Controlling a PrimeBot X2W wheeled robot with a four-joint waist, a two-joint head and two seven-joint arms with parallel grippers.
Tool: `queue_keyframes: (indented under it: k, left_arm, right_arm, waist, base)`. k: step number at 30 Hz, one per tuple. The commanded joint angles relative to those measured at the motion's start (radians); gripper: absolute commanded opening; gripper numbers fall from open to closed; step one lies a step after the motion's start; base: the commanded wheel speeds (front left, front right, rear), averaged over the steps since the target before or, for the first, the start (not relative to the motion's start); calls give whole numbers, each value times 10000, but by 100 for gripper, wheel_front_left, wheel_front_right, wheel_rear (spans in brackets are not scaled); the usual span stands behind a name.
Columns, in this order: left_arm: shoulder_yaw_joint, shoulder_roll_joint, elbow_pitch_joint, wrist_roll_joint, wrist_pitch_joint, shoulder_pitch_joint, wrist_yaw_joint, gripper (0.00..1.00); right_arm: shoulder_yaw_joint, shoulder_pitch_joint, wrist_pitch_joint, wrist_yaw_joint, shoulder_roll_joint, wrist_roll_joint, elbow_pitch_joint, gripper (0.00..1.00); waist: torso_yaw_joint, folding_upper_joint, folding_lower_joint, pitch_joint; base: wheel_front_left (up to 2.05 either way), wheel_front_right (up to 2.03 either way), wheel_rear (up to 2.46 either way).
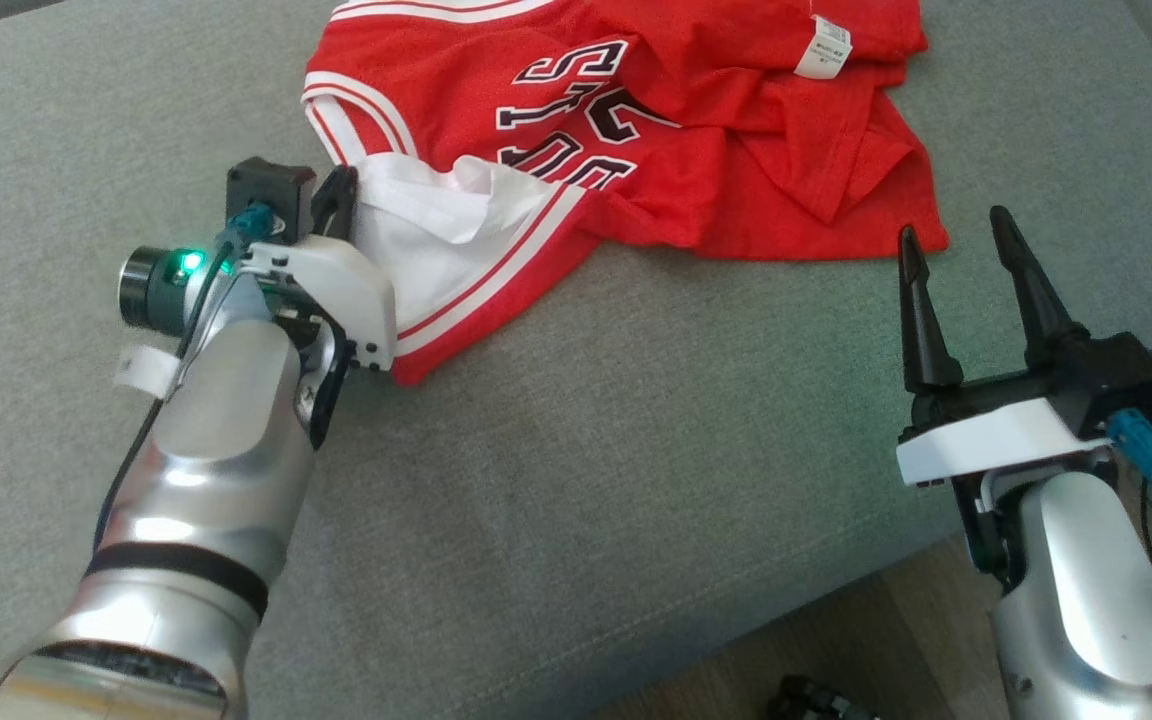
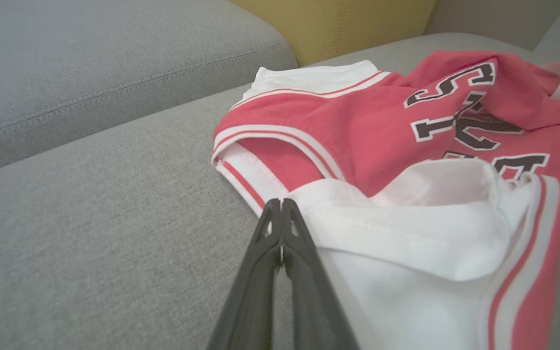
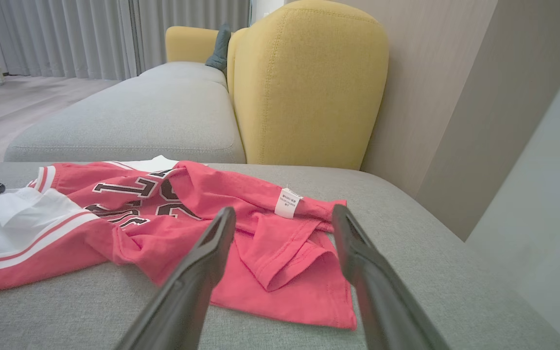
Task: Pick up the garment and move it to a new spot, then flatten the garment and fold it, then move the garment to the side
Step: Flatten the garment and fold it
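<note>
Your left gripper (image 2: 280,208) has its fingers pressed together on the white hem of the red jersey (image 1: 706,140), which lies crumpled on the grey sofa cushion (image 1: 636,450). Your right gripper (image 1: 954,228) hovers with its fingers spread apart, just beside the jersey's near right corner, touching nothing.

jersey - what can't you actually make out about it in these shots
- Jersey top edge: head view, cut off by the picture's upper edge.
- Lettering: head view, partly buried in folds.
- Care label print: too small, head and right wrist views.
- How much hem the shut left tool pinches: left wrist view, its own fingers cover it.
</note>
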Motion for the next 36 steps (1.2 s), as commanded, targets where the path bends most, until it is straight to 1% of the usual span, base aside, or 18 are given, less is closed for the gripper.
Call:
queue_keyframes:
  k: [1,5,8,10,15,16,17,21,25,30,34,36]
  left_arm:
    - [218,217,-205,-91,-192,-572,-27,0]
    - [322,212,-271,-192,-375,-672,67,0]
    - [491,291,-619,-284,-475,-701,194,0]
    - [641,385,-1166,-330,-492,-653,265,0]
    - [1096,651,-3039,-391,-498,-39,360,0]
    - [1193,716,-3731,-374,-499,337,297,0]
    - [1195,748,-4048,-331,-499,543,253,0]
    - [1115,839,-5052,-185,-500,1495,94,0]
    - [1003,883,-5890,-108,-500,2614,30,0]
    - [976,974,-6952,11,-501,3969,207,0]
    - [904,946,-7653,38,-501,4923,272,0]
    - [818,903,-7846,41,-501,5273,263,0]
  right_arm:
    - [160,-380,-120,-9,-22,91,-292,100]
    - [-4,-357,-124,-9,-22,32,-258,100]
    - [-177,-310,-103,-9,-22,-33,-161,100]
    - [-259,-299,-87,-9,-22,-25,-68,100]
    - [-362,-213,-45,-9,-22,-37,175,100]
    - [-412,-142,-10,-9,-22,-53,296,100]
    - [-442,-101,11,-9,-22,-45,357,100]
    - [-617,107,146,-9,-22,25,606,100]
    - [-859,426,413,-9,-22,150,917,100]
    - [-1299,772,603,-9,-22,222,1352,100]
    - [-1761,884,736,-9,-22,602,1821,100]
    - [-1982,822,867,-9,-22,1079,2196,100]
  waist:
    - [21,0,-1,-11]
    - [132,0,-1,-80]
    - [287,0,-1,-246]
    - [406,0,-1,-389]
    - [728,0,-1,-801]
    - [864,0,-1,-1010]
    - [937,0,-1,-1114]
    - [1210,0,-1,-1525]
    - [1441,0,-1,-1881]
    - [1717,0,-1,-2212]
    - [1974,0,-1,-2372]
    - [2093,0,-1,-2393]
  base:
    - [0,0,0]
    - [0,0,0]
    - [0,0,0]
    - [0,0,0]
    - [0,0,0]
    - [0,0,0]
    - [0,0,0]
    - [0,0,0]
    - [0,0,0]
    - [0,0,0]
    - [0,0,0]
    - [0,0,0]
